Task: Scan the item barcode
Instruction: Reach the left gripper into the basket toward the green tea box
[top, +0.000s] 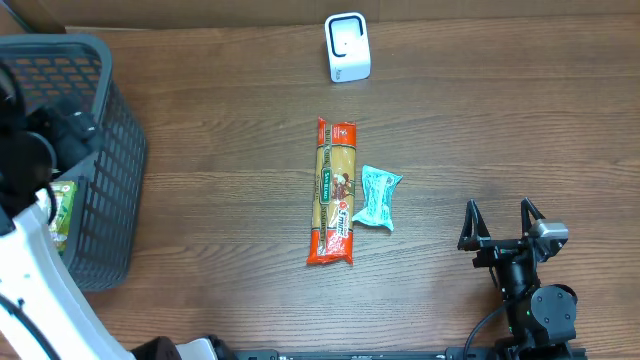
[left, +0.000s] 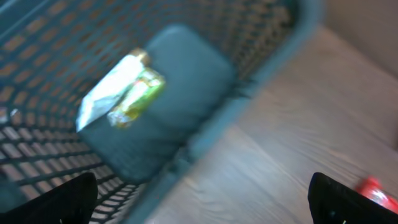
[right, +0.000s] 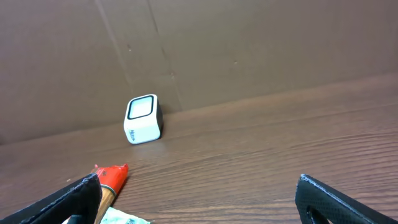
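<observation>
The white barcode scanner (top: 347, 47) stands at the table's far edge, and it also shows in the right wrist view (right: 143, 118). A long red-and-yellow pasta pack (top: 334, 192) lies mid-table beside a small teal packet (top: 378, 196). A green-and-white packet (left: 124, 90) lies inside the grey basket (top: 100, 200). In the blurred left wrist view my left gripper (left: 202, 205) hangs open over the basket's rim (left: 211, 134) with nothing between its fingers. My right gripper (top: 498, 222) rests open at the near right, empty, facing the scanner. The pasta pack's red end (right: 112, 176) shows by its left finger.
The basket fills the table's left side, with my left arm's white link (top: 30, 260) reaching over it. A brown cardboard wall (right: 249, 50) backs the table behind the scanner. Bare wood (top: 500, 120) lies between the packs and the right arm.
</observation>
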